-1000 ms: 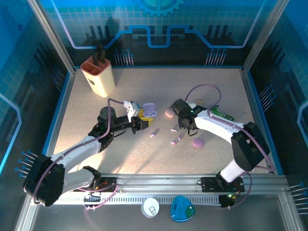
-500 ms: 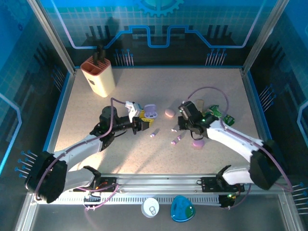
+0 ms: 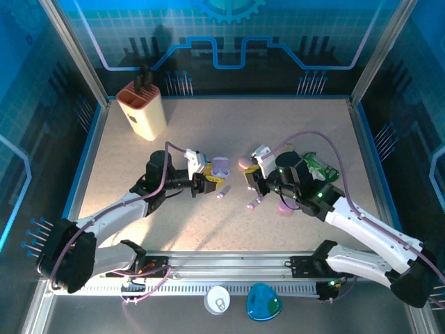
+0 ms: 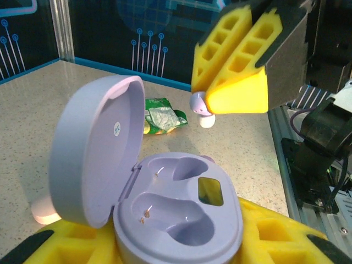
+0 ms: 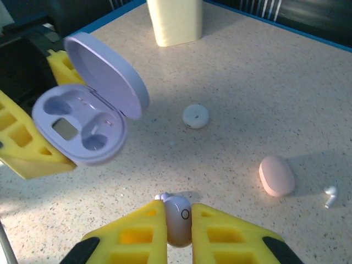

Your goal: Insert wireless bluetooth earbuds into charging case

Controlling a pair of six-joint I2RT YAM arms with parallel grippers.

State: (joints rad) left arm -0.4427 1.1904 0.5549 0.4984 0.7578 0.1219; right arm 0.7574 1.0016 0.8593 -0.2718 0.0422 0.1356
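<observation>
Pinching a lavender earbud [image 5: 177, 216], the right gripper [image 5: 179, 208] hangs beside the open lavender case [image 5: 82, 124], which is clamped in the left gripper [image 3: 209, 177]. The lid's round mark [image 4: 117, 127] is unreadable. Beyond lie a white disc [image 5: 195, 116], pink case [image 5: 276, 175], white earbud [image 5: 330, 193] and cream holder [image 5: 175, 19].

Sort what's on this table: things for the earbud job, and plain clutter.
For the job: open lavender case in the left tool; lavender earbud pinched in the right tool; loose earbuds on the table; closed pink case.
Clutter: beige holder; green packet.
</observation>
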